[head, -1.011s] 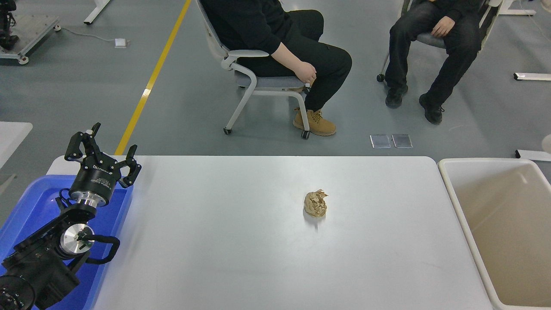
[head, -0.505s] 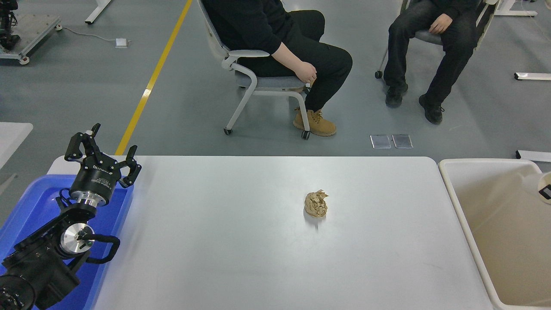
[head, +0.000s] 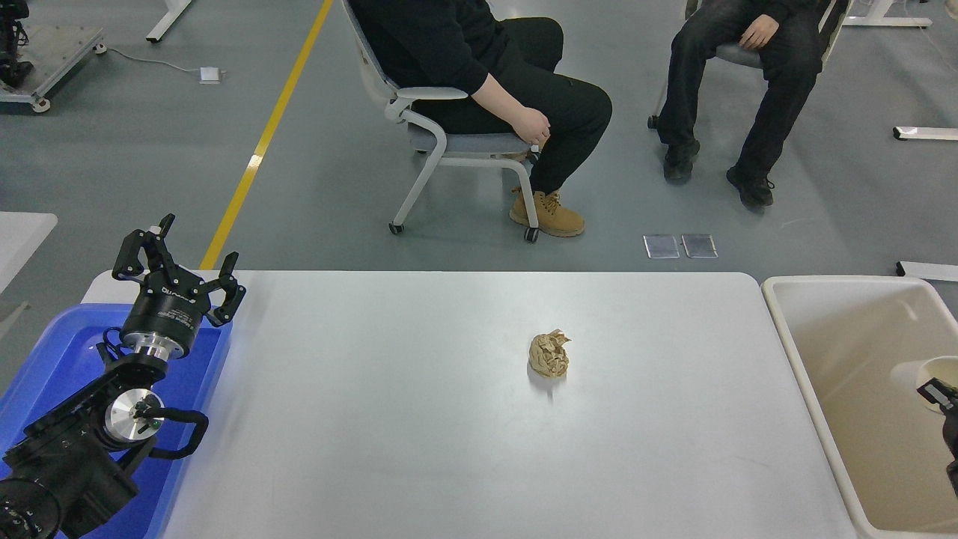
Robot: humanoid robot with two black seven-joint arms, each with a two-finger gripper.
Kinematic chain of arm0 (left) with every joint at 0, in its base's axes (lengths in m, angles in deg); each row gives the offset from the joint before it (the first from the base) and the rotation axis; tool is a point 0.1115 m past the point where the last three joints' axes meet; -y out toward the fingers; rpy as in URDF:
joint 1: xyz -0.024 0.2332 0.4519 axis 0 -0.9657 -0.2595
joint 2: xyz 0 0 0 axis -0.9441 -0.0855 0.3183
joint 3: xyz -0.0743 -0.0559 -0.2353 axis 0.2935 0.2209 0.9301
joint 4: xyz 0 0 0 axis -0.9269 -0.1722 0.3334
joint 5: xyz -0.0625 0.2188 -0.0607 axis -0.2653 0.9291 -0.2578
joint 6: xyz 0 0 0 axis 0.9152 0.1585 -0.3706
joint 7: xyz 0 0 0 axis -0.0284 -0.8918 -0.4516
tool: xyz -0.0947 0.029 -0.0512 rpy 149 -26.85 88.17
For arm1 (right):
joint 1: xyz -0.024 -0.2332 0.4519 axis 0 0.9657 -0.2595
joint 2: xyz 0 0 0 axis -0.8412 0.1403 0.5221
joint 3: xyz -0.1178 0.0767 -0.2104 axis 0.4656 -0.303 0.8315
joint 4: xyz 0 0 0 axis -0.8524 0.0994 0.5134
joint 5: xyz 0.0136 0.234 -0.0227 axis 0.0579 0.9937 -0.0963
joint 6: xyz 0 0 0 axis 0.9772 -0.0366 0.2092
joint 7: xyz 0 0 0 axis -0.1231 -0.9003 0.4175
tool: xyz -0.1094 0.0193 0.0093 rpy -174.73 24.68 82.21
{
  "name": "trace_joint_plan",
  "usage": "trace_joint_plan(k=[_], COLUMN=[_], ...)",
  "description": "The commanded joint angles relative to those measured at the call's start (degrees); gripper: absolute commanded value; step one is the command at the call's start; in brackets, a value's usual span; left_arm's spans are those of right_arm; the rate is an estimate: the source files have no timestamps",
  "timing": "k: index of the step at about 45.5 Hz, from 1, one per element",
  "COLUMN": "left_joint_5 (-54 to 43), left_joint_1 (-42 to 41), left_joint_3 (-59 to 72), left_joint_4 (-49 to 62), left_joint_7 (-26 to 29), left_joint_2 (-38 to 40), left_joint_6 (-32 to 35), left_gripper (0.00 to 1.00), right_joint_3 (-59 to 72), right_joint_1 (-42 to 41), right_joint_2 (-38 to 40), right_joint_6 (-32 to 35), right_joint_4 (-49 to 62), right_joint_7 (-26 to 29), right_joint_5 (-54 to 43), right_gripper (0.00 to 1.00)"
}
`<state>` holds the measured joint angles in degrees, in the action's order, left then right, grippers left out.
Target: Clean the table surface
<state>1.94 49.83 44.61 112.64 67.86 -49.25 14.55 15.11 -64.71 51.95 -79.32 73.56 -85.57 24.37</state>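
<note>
One crumpled ball of brown paper [head: 548, 354] is lying on the white surface [head: 389, 419], a little to the right of its middle and apart from everything else. It is the only loose thing showing there, so by my judgement the clearing is barely begun: a pale cup is being held, and the paper is sitting untouched.

To the right of the paper ball, just past the surface's right edge, a beige bin [head: 793, 352] is standing open; its visible floor is looking bare, which suggests no rubbish is in it yet, though its right part is cut off by the frame. Over that bin, at the picture's right edge, a small dark piece of the right pincer [head: 944, 404] is showing, closed on a pale cup.

Far to the left of the paper ball, the left pincer [head: 177, 258] is hanging over the far corner of a blue tray [head: 52, 359] with its fingers spread wide and holding nothing.

What seems left is the whole job: reaching the paper, gripping it and dropping it into the bin. Two people are sitting on chairs beyond the surface's far side.
</note>
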Motion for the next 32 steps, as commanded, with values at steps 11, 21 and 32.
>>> trace_joint_plan(k=[11, 21, 32], left_joint_5=[0.0, 0.0, 0.0], left_joint_1=[0.0, 0.0, 0.0], left_joint_3=[0.0, 0.0, 0.0], left_joint_4=[0.0, 0.0, 0.0], left_joint_7=[0.0, 0.0, 0.0], left_joint_2=[-0.03, 0.06, -0.03], left_joint_6=[0.01, 0.01, 0.01], left_gripper=[1.0, 1.0, 1.0], right_joint_3=[-0.71, -1.07, -0.98], right_joint_1=[0.43, -0.98, -7.21], right_joint_2=[-0.38, -0.3, 2.69], right_joint_6=[-0.11, -0.29, -0.11], right_joint_4=[0.0, 0.0, -1.05], right_joint_7=[0.09, 0.09, 0.09], right_joint_5=[0.01, 0.09, 0.18], right_gripper=[0.88, 0.97, 0.98])
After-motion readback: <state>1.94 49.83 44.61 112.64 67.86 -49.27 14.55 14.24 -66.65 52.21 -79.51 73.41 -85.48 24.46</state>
